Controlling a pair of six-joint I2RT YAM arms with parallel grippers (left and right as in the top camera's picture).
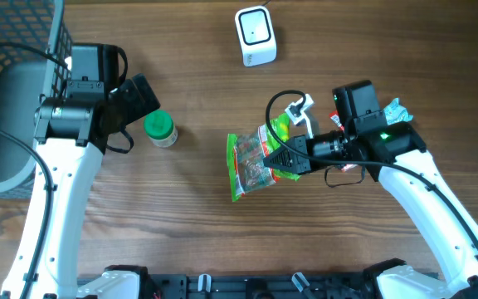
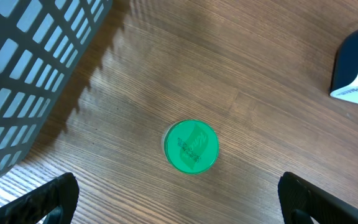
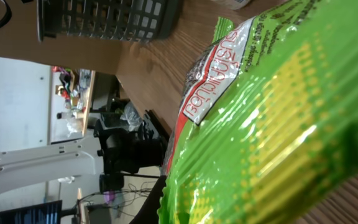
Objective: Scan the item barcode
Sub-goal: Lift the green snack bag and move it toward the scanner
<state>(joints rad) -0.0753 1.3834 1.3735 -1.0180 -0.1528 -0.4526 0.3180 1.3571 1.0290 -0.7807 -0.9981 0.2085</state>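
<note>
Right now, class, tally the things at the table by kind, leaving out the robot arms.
Green-lidded jar: 1
Snack bag: 1
White scanner: 1
Wire basket: 1
Small wrappers, partly hidden: at least 2
Total: at least 6

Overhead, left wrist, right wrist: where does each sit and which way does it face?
Overhead: above table, facing down; left gripper, right gripper show.
Left wrist: straight down on jar; open fingers at bottom corners.
Right wrist: sideways across table, snack bag fills it; part of one finger visible.
Shared: overhead and left wrist both show jar.
</note>
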